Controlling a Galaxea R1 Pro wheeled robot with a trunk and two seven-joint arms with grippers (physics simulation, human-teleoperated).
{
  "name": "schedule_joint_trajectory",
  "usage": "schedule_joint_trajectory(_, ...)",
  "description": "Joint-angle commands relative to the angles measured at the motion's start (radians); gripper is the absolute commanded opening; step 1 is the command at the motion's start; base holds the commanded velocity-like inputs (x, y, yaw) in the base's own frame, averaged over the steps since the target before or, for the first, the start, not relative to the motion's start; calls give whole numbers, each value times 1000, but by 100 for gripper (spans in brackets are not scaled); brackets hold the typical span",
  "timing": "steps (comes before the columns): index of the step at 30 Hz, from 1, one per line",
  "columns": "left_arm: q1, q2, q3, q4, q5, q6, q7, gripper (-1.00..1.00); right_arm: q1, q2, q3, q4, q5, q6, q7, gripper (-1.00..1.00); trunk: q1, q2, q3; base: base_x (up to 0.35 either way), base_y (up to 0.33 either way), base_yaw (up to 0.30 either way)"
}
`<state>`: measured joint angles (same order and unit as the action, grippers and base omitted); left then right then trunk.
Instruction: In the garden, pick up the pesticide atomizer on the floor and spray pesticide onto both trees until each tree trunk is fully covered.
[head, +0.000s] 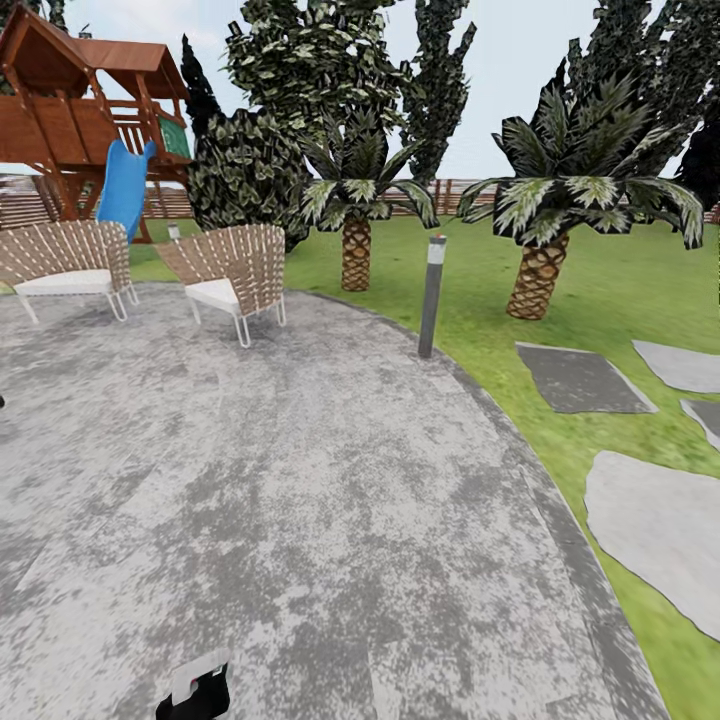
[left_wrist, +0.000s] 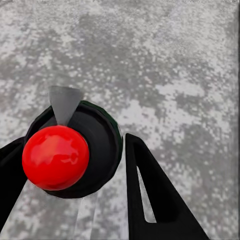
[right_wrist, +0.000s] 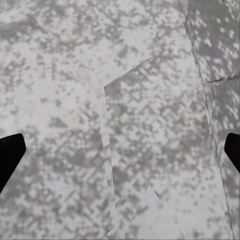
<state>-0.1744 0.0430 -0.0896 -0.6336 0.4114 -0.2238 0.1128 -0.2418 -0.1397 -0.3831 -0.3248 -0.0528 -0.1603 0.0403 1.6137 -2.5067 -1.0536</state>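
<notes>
Gripping the pesticide atomizer (left_wrist: 75, 150) between its fingers (left_wrist: 150, 200), the left gripper (left_wrist: 75, 200) is carrying it nozzle-forward above the grey paving (left_wrist: 175, 60), ready for spraying. Right gripper (right_wrist: 120, 150) is hanging wide open, empty. Ahead are wicker chairs (head: 235, 275), scaly palms (head: 357, 215) and lawn (head: 600, 300); I'm judging the target trunks are lying elsewhere.

Paved patio (head: 300, 500) fills the lower left, two chairs (head: 235, 275) at its upper-left edge, playset (head: 90, 110) behind them. Post (head: 432, 297) at the patio's rim, centre; two palms (head: 357, 215) behind it, stepping stones (head: 580, 378) on the lawn (head: 600, 290), right.
</notes>
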Motion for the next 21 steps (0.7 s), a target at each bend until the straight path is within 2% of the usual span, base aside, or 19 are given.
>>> schedule_joint_trajectory(1,0,2,-8,0,7,-5,9,-100,-1,0,-3,1,-6,-4,4,100,-1,0,3,0,0,0)
schedule_joint_trajectory(21,0,2,-9,3,7,-5,10,-100,-1,0,-2,1,-4,-4,4,100,-10,5,80,0,0,0)
